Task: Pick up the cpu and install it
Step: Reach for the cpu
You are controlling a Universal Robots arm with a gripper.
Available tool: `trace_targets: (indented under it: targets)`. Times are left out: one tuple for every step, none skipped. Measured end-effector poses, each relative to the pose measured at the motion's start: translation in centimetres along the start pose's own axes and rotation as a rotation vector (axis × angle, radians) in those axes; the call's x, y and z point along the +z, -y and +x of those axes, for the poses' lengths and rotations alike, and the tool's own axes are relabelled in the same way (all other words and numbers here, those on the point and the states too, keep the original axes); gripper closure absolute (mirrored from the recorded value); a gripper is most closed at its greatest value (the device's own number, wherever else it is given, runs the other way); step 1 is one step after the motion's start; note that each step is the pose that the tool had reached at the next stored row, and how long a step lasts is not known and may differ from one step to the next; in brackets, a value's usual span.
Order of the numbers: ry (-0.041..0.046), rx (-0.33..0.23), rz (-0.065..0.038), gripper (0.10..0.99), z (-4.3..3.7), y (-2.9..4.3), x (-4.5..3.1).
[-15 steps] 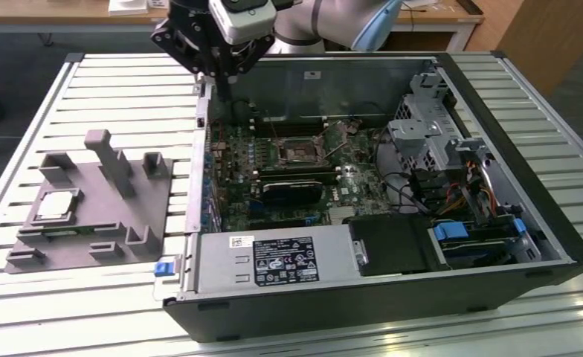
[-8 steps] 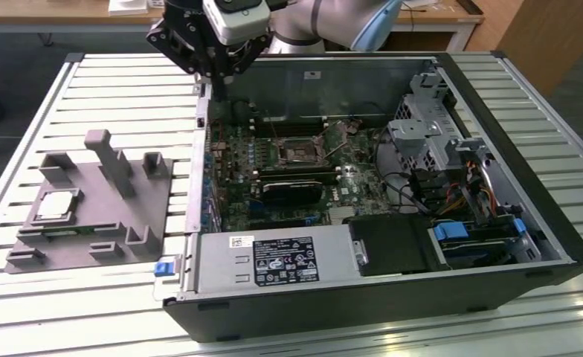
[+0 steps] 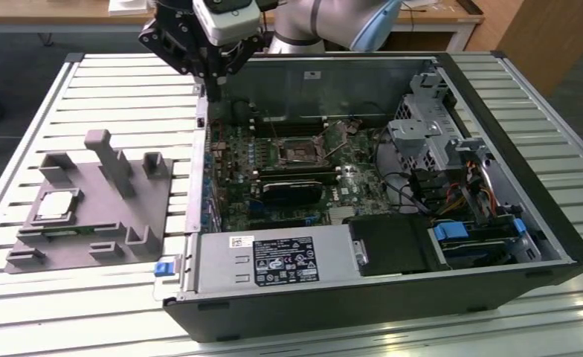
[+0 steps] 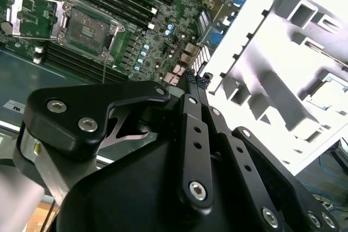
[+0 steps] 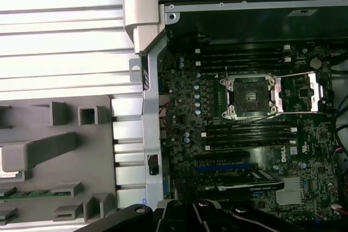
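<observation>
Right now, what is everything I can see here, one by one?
cpu: one, silvery-grey, lying in the tray.
tray: one, grey plastic, on the table beside the case.
memory stick: one, green, in the tray.
socket: one, dark, metal-framed, open, on the motherboard.
motherboard: one, green, inside the case.
case: one, black, lying open.
table: one, pale, slatted.
arm: one, grey and blue, behind the case.
jaws: one black pair, above the case wall nearest the tray.

Computer case (image 3: 321, 312), grey tray (image 3: 108, 223), perhaps plastic
</observation>
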State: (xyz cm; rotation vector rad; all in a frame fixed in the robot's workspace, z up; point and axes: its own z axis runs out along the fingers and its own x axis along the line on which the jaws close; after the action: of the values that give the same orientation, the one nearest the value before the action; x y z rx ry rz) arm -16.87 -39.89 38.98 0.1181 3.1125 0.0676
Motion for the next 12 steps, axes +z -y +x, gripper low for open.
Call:
trace_targets:
  targets:
    - [0.0,0.0,0.0,0.98,0.13,0.01,0.0]
    - [0.0,0.0,0.0,0.98,0.25,0.02,0.01]
    - [-0.0001,0.0,0.0,0.98,0.38,0.03,0.01]
    - [-0.0002,0.0,0.0,0.98,0.52,0.04,0.01]
    - [-0.0002,0.0,0.0,0.98,0.64,0.05,0.02]
    - [-0.0002,0.0,0.0,0.98,0.74,0.06,0.03]
    - [-0.0003,0.0,0.0,0.98,0.82,0.07,0.03]
    - [-0.0002,0.0,0.0,0.98,0.91,0.07,0.04]
    - [-0.0003,0.0,0.0,0.98,1.0,0.08,0.04]
    - [-0.0004,0.0,0.0,0.98,1.11,0.09,0.04]
    - [-0.0003,0.0,0.0,0.98,1.21,0.09,0.04]
    - [-0.0003,0.0,0.0,0.98,1.3,0.1,0.05]
